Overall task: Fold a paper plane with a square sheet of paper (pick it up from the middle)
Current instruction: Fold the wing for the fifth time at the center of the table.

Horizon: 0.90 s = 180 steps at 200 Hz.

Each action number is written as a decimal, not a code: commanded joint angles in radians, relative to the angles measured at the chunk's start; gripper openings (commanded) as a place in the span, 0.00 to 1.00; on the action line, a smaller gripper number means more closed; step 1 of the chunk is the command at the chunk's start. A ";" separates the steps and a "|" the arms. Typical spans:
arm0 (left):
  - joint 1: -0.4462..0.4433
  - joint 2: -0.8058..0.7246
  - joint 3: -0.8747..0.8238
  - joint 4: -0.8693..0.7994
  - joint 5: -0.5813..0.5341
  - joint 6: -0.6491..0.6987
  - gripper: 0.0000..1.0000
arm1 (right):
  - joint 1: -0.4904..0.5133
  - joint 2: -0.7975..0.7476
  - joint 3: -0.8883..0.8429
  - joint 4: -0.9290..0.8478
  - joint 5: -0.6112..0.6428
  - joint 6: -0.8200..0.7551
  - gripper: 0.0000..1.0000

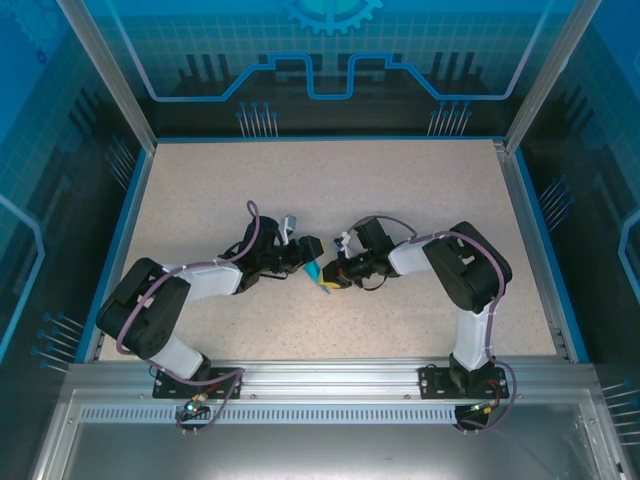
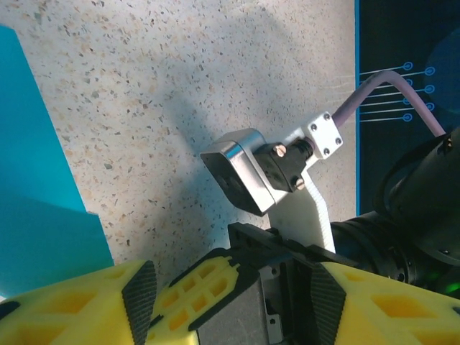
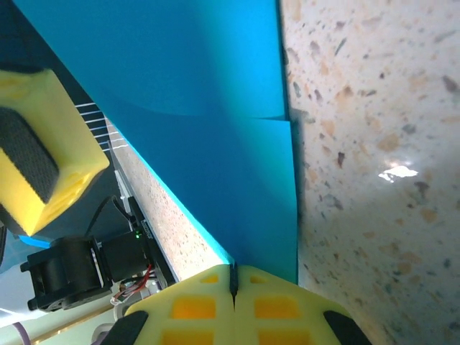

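Top external view, centre of frame: both arms reach inward and meet over the speckled bench (image 1: 400, 180).

Item 1. Square sheet of paper (image 1: 317, 272), teal-blue, seen as a small shape between the two end effectors. In the right wrist view the paper (image 3: 215, 108) spans the upper middle of the frame, with one crease step visible along its right edge.

Item 2. Right end effector (image 3: 233, 291), bottom centre of its own view: yellow fingers pressed together, pinching the lower corner of the sheet. In the top view it (image 1: 332, 280) sits just right of the paper.

Item 3. Left end effector (image 2: 233, 305), bottom of its own view: jaws wide, nothing clamped between the black pads. The paper (image 2: 36, 215) lies at the left edge of that frame. In the top view it (image 1: 308, 262) sits just left of the sheet.

Item 4. Silver wrist camera (image 2: 241, 169) of the right arm, mid-frame in the left wrist view.
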 commanded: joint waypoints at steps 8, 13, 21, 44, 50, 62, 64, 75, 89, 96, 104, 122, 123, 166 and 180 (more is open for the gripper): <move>-0.003 -0.092 -0.041 0.027 0.027 0.052 0.64 | -0.011 0.028 -0.019 0.059 -0.021 0.048 0.00; -0.003 -0.106 -0.046 0.021 0.026 0.059 0.64 | -0.011 0.029 -0.020 0.062 -0.021 0.051 0.00; -0.003 -0.126 -0.058 0.012 0.019 0.065 0.64 | -0.011 0.035 -0.022 0.072 -0.027 0.059 0.00; -0.002 -0.152 -0.073 -0.041 -0.022 0.090 0.60 | -0.015 0.043 -0.027 0.091 -0.029 0.076 0.00; -0.003 -0.148 -0.073 -0.041 -0.019 0.094 0.59 | -0.014 0.044 -0.027 0.091 -0.029 0.077 0.00; -0.004 -0.128 -0.072 -0.016 -0.006 0.087 0.59 | -0.016 0.045 -0.028 0.093 -0.031 0.080 0.00; -0.004 -0.122 -0.072 -0.010 -0.003 0.085 0.59 | -0.016 0.045 -0.028 0.093 -0.030 0.079 0.00; -0.003 -0.097 -0.066 0.020 0.009 0.078 0.59 | -0.016 0.045 -0.029 0.091 -0.029 0.079 0.00; -0.005 -0.054 -0.055 0.054 0.013 0.075 0.59 | -0.016 0.045 -0.029 0.091 -0.028 0.079 0.00; -0.005 -0.031 -0.048 0.071 0.015 0.072 0.59 | -0.016 0.045 -0.031 0.092 -0.028 0.081 0.00; -0.003 -0.007 -0.036 0.089 0.021 0.072 0.59 | -0.017 0.046 -0.031 0.093 -0.025 0.083 0.00; -0.005 0.043 -0.009 0.113 0.028 0.072 0.59 | -0.017 0.047 -0.034 0.098 -0.024 0.087 0.00; -0.005 0.045 -0.007 0.114 0.027 0.073 0.59 | -0.016 0.047 -0.034 0.098 -0.023 0.087 0.00; -0.005 0.123 0.025 0.140 0.015 0.079 0.59 | -0.016 0.042 -0.047 0.125 -0.019 0.097 0.00; -0.005 0.142 0.029 0.145 0.016 0.081 0.58 | -0.016 0.035 -0.052 0.128 -0.014 0.093 0.00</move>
